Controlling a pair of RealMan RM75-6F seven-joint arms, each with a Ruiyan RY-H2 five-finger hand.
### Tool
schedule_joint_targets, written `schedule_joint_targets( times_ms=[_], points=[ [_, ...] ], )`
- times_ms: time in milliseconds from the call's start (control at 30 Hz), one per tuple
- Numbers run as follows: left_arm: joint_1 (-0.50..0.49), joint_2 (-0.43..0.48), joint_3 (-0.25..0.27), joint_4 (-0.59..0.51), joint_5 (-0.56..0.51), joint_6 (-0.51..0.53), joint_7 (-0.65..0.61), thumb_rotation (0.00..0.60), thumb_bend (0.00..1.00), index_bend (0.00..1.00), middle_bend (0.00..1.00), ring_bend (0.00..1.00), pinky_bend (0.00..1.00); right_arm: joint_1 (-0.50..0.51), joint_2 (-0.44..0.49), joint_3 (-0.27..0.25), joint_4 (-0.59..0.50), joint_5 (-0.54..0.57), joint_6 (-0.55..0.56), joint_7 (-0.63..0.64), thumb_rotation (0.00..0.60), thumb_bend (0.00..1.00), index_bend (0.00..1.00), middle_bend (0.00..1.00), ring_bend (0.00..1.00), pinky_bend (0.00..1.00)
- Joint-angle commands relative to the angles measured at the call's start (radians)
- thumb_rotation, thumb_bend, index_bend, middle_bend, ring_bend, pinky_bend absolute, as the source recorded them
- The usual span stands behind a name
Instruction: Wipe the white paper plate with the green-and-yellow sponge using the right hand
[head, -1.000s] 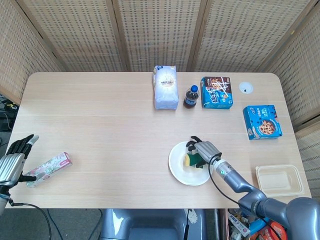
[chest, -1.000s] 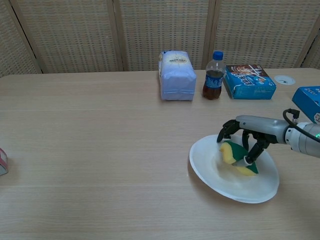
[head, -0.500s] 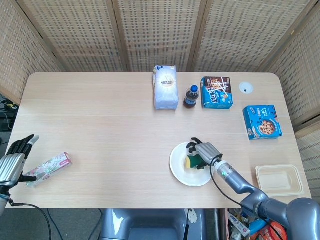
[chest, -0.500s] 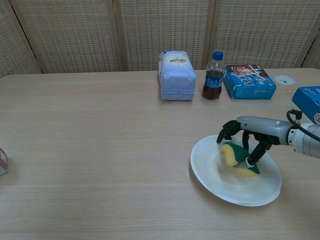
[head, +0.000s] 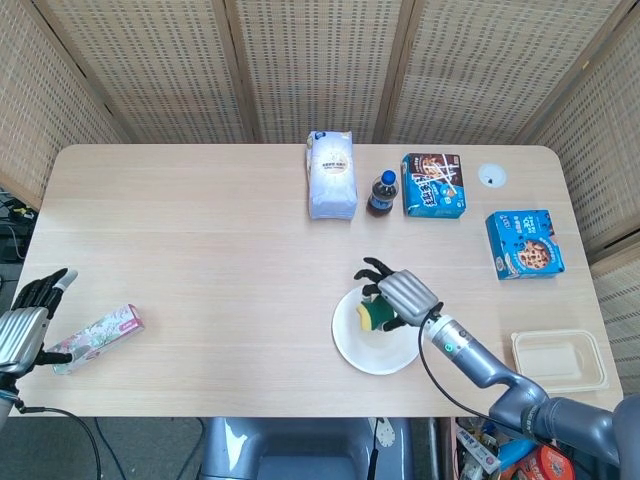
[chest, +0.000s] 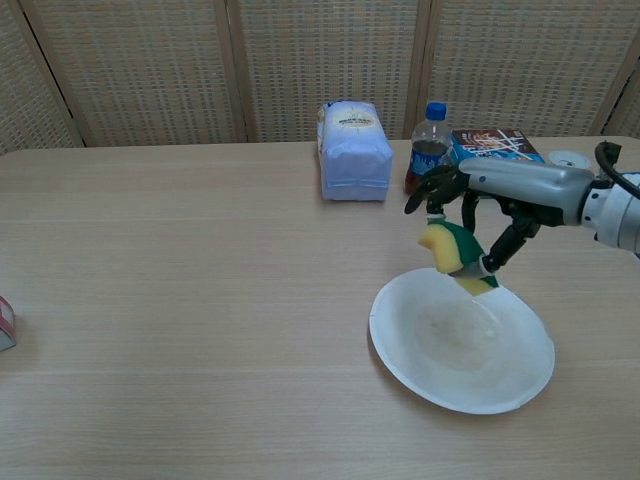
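Note:
The white paper plate (head: 375, 350) (chest: 460, 350) lies on the table near the front right. My right hand (head: 392, 293) (chest: 480, 205) holds the green-and-yellow sponge (head: 376, 314) (chest: 455, 257) in the air above the plate's far edge, clear of its surface. The sponge hangs tilted, pinched between thumb and fingers, with the other fingers spread. My left hand (head: 30, 320) shows only in the head view, at the table's left edge beside a small floral pack (head: 98, 338), fingers extended and holding nothing.
At the back stand a white bag (head: 331, 174) (chest: 354, 150), a dark drink bottle (head: 382, 193) (chest: 426, 150) and a blue snack box (head: 433, 185) (chest: 497, 145). Another blue box (head: 524, 244) and a clear lidded container (head: 558, 361) lie at the right.
My right hand has lifted the sponge off the plate and raised it above the plate's far edge. The plate has shifted slightly left. The left hand has not moved.

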Motion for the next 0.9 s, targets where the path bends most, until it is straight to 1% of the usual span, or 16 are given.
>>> schedule_joint_targets(
  times_ms=[33,167,267,300,367,433,467,500,533,567,633,667,733,800,867,900],
  points=[
    [0.001,0.001,0.000,0.000,0.001,0.000,-0.001,0.600,0.00,0.00,0.00,0.00,0.00,0.011,0.013,0.045,0.049,0.080,-0.034,-0.201,0.600,0.65,0.65,0.17,0.00,0.00],
    [0.000,0.002,0.001,-0.001,0.001,-0.001,-0.004,0.600,0.00,0.00,0.00,0.00,0.00,0.021,-0.016,0.070,0.133,0.196,-0.109,-0.391,0.600,0.65,0.65,0.15,0.00,0.00],
    [-0.001,0.003,-0.001,0.000,-0.003,-0.002,-0.006,0.600,0.00,0.00,0.00,0.00,0.00,0.020,-0.043,0.080,0.175,0.280,-0.154,-0.481,0.600,0.64,0.65,0.13,0.00,0.00],
    [-0.001,0.003,-0.002,0.000,-0.005,-0.004,-0.008,0.600,0.00,0.00,0.00,0.00,0.00,0.020,-0.054,0.086,0.188,0.307,-0.162,-0.510,0.600,0.62,0.64,0.13,0.00,0.00],
    [-0.002,0.003,-0.003,0.000,-0.008,-0.007,-0.008,0.600,0.00,0.00,0.00,0.00,0.00,0.020,-0.080,0.099,0.219,0.365,-0.171,-0.569,0.600,0.50,0.57,0.10,0.00,0.00],
    [-0.003,0.004,-0.004,0.001,-0.011,-0.009,-0.010,0.600,0.00,0.00,0.00,0.00,0.00,0.021,-0.099,0.111,0.240,0.417,-0.181,-0.618,0.600,0.33,0.42,0.07,0.00,0.00],
    [-0.003,0.005,-0.004,0.001,-0.012,-0.009,-0.012,0.600,0.00,0.00,0.00,0.00,0.00,0.022,-0.105,0.116,0.245,0.442,-0.189,-0.637,0.600,0.26,0.35,0.05,0.00,0.00],
    [-0.003,0.005,-0.004,0.001,-0.012,-0.009,-0.014,0.600,0.00,0.00,0.00,0.00,0.00,0.024,-0.111,0.124,0.245,0.470,-0.196,-0.658,0.600,0.22,0.30,0.04,0.00,0.00],
    [-0.002,0.006,-0.005,0.002,-0.012,-0.008,-0.015,0.600,0.00,0.00,0.00,0.00,0.00,0.025,-0.112,0.128,0.242,0.484,-0.198,-0.668,0.600,0.16,0.24,0.03,0.00,0.00],
    [-0.002,0.006,-0.006,0.003,-0.014,-0.008,-0.018,0.600,0.00,0.00,0.00,0.00,0.00,0.026,-0.112,0.132,0.234,0.499,-0.198,-0.681,0.600,0.12,0.18,0.01,0.00,0.00],
    [-0.003,0.007,-0.006,0.005,-0.017,-0.011,-0.021,0.600,0.00,0.00,0.00,0.00,0.00,0.027,-0.103,0.138,0.206,0.520,-0.195,-0.699,0.600,0.08,0.09,0.00,0.00,0.00],
    [-0.003,0.007,-0.006,0.006,-0.018,-0.014,-0.023,0.600,0.00,0.00,0.00,0.00,0.00,0.027,-0.094,0.140,0.188,0.529,-0.195,-0.706,0.600,0.08,0.05,0.00,0.00,0.00],
    [-0.004,0.008,-0.006,0.007,-0.018,-0.016,-0.026,0.600,0.00,0.00,0.00,0.00,0.00,0.025,-0.070,0.146,0.137,0.543,-0.182,-0.719,0.600,0.08,0.02,0.00,0.00,0.00],
    [-0.004,0.009,-0.006,0.006,-0.015,-0.013,-0.028,0.600,0.00,0.00,0.00,0.00,0.00,0.015,-0.037,0.153,0.070,0.539,-0.152,-0.715,0.600,0.08,0.01,0.00,0.00,0.00],
    [-0.002,0.010,-0.006,0.006,-0.011,-0.010,-0.030,0.600,0.00,0.00,0.00,0.00,0.00,-0.002,0.001,0.158,-0.001,0.510,-0.107,-0.692,0.600,0.08,0.00,0.00,0.00,0.00],
    [-0.002,0.011,-0.005,0.005,-0.009,-0.009,-0.033,0.600,0.00,0.00,0.00,0.00,0.00,-0.018,0.034,0.157,-0.055,0.482,-0.075,-0.672,0.600,0.08,0.00,0.00,0.00,0.00]
  ],
)
